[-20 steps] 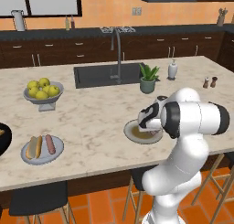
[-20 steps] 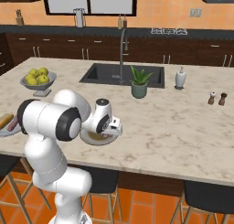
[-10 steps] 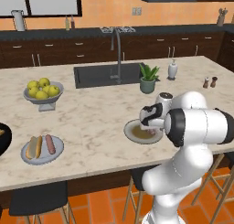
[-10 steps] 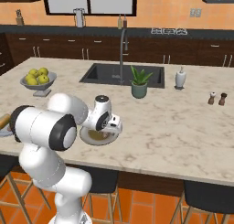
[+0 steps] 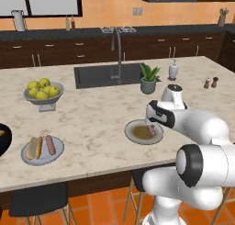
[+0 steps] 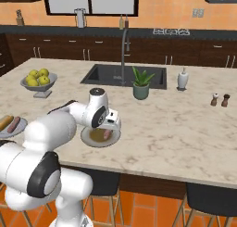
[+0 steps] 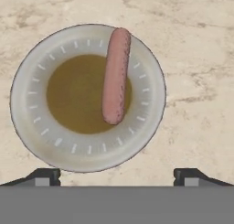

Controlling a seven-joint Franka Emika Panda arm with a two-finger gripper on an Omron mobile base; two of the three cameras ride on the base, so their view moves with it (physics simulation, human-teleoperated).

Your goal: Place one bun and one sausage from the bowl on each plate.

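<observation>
A grey-rimmed plate [image 7: 151,104] with a brownish centre lies on the counter, and a pinkish sausage [image 7: 115,77] rests free across it. My gripper [image 7: 116,177] hovers open just above this plate [image 5: 137,133], its fingertips [image 7: 43,176] spread wide and touching nothing. From the right base view, the gripper [image 6: 111,125] stands over the sausage [image 6: 107,135]. To the left, the pale grey-blue plate [image 5: 59,151] holds a bun [image 5: 33,147] and a sausage [image 5: 50,145] side by side. The black bowl [image 5: 2,139] is cut off at the left edge.
A grey footed bowl of yellow-green fruit [image 5: 43,92] stands at the back left. Behind the plate are the sink [image 5: 108,75] with its tap, a potted plant [image 5: 149,79], a soap dispenser [image 5: 173,70] and two shakers [image 5: 210,83].
The hand has stayed over the brown-centred plate. The arm's elbow has swung down and closer to the base.
</observation>
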